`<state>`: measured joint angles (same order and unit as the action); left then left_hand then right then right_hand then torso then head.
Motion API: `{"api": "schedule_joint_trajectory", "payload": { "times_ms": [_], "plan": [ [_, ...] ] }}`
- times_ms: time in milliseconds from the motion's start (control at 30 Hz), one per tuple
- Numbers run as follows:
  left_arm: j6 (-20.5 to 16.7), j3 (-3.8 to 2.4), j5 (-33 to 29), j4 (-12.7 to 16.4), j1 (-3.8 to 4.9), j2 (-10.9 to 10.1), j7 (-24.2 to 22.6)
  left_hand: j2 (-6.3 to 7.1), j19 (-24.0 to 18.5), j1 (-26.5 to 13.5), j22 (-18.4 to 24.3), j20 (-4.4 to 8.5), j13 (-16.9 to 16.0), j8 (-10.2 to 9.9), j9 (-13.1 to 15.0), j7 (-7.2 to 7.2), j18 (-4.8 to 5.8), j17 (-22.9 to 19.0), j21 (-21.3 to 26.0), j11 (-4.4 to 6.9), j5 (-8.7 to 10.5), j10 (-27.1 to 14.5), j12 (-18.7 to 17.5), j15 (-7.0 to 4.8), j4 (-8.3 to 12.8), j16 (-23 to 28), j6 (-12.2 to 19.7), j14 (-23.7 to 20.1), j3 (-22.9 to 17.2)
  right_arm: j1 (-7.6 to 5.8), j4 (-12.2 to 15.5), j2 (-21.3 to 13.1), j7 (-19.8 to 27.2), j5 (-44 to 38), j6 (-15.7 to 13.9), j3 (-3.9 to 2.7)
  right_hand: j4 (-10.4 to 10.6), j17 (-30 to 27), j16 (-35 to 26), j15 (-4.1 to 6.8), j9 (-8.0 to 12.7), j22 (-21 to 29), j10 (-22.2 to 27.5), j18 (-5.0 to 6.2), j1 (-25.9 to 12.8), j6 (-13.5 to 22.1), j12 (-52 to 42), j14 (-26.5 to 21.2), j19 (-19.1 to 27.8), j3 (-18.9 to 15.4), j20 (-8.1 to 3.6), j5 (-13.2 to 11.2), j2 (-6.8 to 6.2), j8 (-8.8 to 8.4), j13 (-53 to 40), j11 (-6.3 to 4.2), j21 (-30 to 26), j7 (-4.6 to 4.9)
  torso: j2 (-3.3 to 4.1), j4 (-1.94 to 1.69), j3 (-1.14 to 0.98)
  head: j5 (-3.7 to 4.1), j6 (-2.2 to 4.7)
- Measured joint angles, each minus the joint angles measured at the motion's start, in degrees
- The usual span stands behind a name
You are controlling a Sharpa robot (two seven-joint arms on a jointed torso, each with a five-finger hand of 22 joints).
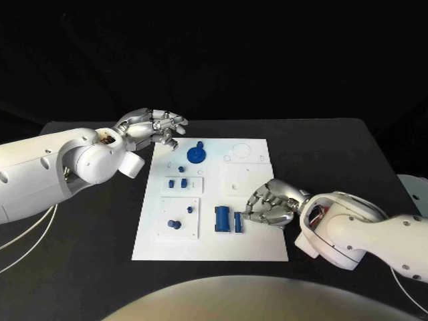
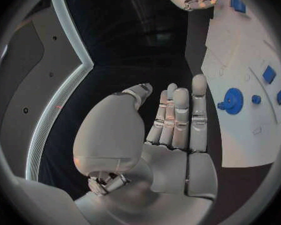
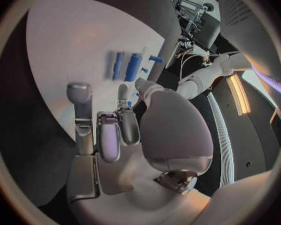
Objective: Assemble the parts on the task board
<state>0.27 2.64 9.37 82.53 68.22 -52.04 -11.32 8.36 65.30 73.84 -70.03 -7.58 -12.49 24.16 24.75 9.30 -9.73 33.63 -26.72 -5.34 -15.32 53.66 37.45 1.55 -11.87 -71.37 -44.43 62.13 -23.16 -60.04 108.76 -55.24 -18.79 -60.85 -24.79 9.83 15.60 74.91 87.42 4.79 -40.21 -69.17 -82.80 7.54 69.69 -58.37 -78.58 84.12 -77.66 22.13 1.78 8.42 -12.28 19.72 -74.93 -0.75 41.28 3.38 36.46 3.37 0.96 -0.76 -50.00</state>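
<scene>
Beside the right hand lie two blue bars.

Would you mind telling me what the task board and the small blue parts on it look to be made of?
The task board looks like matte white plastic: flat, evenly coloured, without glare. The blue parts seem moulded or printed plastic, uniformly saturated with a dull finish. Neither can be confirmed by sight alone.

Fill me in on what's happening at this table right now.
A two-armed robot is working over a white task board with small blue parts on it. The right robot hand hangs over the board's right side, fingers partly curled, beside two upright blue blocks; whether it holds anything is unclear. The left robot hand is at the board's far left corner, open and empty, near a round blue part.
</scene>
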Motion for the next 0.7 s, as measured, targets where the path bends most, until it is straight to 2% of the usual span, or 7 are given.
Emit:
{"api": "schedule_joint_trajectory", "payload": {
  "times_ms": [67,200,367,433,533,600,700],
  "plan": [
    [-0.27,0.21,-0.25,-0.17,-0.03,0.04,-0.22,0.00,-0.42,0.00,0.14,-0.21,0.00,0.00,0.00,0.00,0.00,-1.47,0.38,-0.02,0.00,-0.02,0.00,0.10,-0.28,0.79,0.00,-1.25,0.28,-1.53,-1.42,-0.08,3.46,3.20,0.14,0.00,-1.19,-0.77,-4.71,-1.14,-0.69,5.57,5.49,2.21,1.85,2.61,7.63,-0.11,4.36,1.94,0.73,0.38,0.31,-0.36,1.35,0.81,-12.26,0.89,-0.27,0.07,0.14,0.19,0.00],
    [-1.53,0.42,-1.02,-0.54,-0.21,0.32,-1.10,0.35,-3.49,0.49,1.38,-0.63,0.30,0.21,0.07,0.31,0.01,-3.68,2.53,-0.69,0.00,-1.45,-0.11,0.73,-1.12,3.98,0.31,-5.81,0.80,-4.44,-6.45,0.64,10.08,11.36,0.14,-0.06,-5.85,-23.09,-25.51,-3.28,-0.96,11.67,22.24,2.22,5.50,7.14,33.04,-9.91,10.30,9.69,2.59,2.91,0.75,-1.71,20.45,3.00,-22.24,3.14,-0.96,0.29,0.50,0.47,0.00],
    [-4.36,0.52,-2.57,-1.60,-0.87,1.29,-3.40,0.21,-8.96,2.15,6.00,-2.30,2.85,0.65,-0.18,0.80,0.00,-7.60,8.59,-2.08,1.22,-3.54,-3.95,2.62,-1.78,12.28,0.68,-13.16,0.91,-6.93,-14.88,3.21,18.33,23.80,0.09,-0.38,-12.21,-37.49,-46.95,-6.41,2.50,16.18,27.26,2.21,5.45,10.42,48.20,-19.78,18.12,15.70,5.19,2.65,0.80,-4.80,35.04,5.90,-28.89,6.23,-1.75,0.48,0.79,0.64,0.36],
    [-5.96,0.55,-3.51,-2.74,-1.34,2.14,-4.89,0.22,-10.98,2.82,9.56,-3.35,4.74,-0.52,-1.65,1.46,0.01,-10.51,12.36,-2.59,2.06,-3.36,-6.61,3.61,-2.22,18.26,0.82,-15.34,1.11,-7.46,-19.42,5.10,21.95,28.83,0.28,-0.56,-14.44,-41.81,-56.26,-8.96,4.88,19.26,28.23,2.21,3.84,10.67,55.99,-24.27,23.62,16.95,7.09,1.16,2.38,-5.90,43.63,7.79,-33.09,7.71,-2.13,0.51,0.77,0.71,1.42],
    [-8.35,0.58,-5.13,-4.97,-1.91,3.82,-7.24,0.23,-14.47,3.55,14.67,-4.50,7.24,-2.36,-3.43,1.87,0.00,-14.48,17.84,-3.18,3.02,-2.76,-10.67,4.88,-2.47,27.40,0.41,-17.58,1.04,-7.90,-25.95,7.97,26.79,35.01,0.97,-0.79,-15.17,-45.77,-64.12,-11.45,7.37,24.46,28.93,2.20,0.96,10.89,62.75,-28.71,27.73,17.46,9.96,0.46,2.20,-7.00,51.62,9.51,-37.27,8.54,-2.74,0.51,0.64,0.80,3.32],
    [-9.85,0.58,-6.21,-6.49,-2.09,4.99,-8.72,0.05,-17.01,3.95,18.48,-5.30,8.43,-3.57,-4.54,1.88,0.01,-16.84,21.75,-3.49,3.49,-3.06,-13.68,5.86,-2.69,33.68,0.40,-18.55,1.26,-8.04,-29.51,9.51,29.42,38.05,1.55,-0.93,-15.73,-48.00,-68.01,-12.50,9.22,29.26,28.57,2.21,-0.50,10.89,66.05,-29.92,29.88,16.01,11.88,0.82,2.18,-7.57,56.42,10.26,-37.65,8.55,-3.13,0.43,0.50,0.81,4.85],
    [-12.07,0.50,-7.90,-8.91,-2.35,6.91,-10.98,-0.07,-20.88,4.30,23.96,-6.54,8.86,-5.23,-6.03,1.88,0.00,-19.70,23.18,-3.36,3.78,-4.43,-17.89,7.49,-2.89,41.53,0.40,-20.44,1.69,-8.16,-34.72,11.82,33.11,41.90,2.75,-1.11,-15.83,-49.91,-71.10,-12.81,11.42,34.51,28.12,2.20,-1.24,10.89,68.74,-29.95,30.85,13.54,12.86,0.81,2.80,-8.10,61.02,10.71,-37.66,8.57,-3.61,0.27,0.25,0.67,6.65]
  ]
}}
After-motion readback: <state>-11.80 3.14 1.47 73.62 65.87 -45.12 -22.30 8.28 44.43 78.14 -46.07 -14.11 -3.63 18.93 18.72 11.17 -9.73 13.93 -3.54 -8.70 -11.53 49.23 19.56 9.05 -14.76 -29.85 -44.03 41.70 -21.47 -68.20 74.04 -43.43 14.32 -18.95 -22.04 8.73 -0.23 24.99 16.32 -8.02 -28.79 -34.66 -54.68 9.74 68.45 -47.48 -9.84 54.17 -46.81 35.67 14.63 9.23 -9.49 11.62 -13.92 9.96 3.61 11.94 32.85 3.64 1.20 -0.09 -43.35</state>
